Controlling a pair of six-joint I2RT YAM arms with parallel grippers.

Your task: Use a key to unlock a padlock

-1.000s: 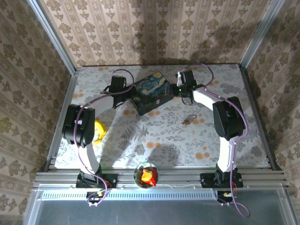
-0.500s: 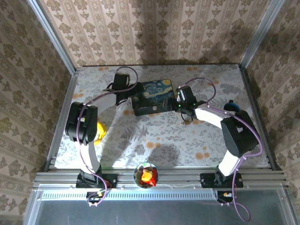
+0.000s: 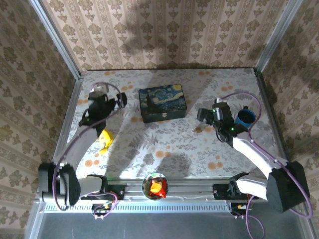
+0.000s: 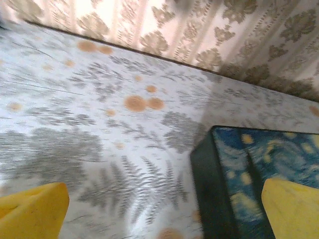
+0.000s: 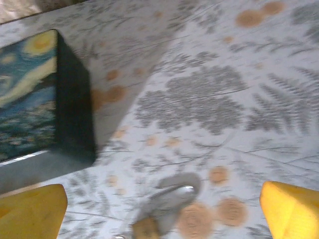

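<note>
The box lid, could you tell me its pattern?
Box lid: swirling blue-and-yellow starry night; top external view.

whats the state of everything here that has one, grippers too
dark blue painted box with a starry-night lid: lid shut, flat on the table
tiny brass-gold padlock: lying on the table, not held; too blurred to tell if it is locked
small dark blue cup: upright
left gripper: open, empty
right gripper: open, empty
</note>
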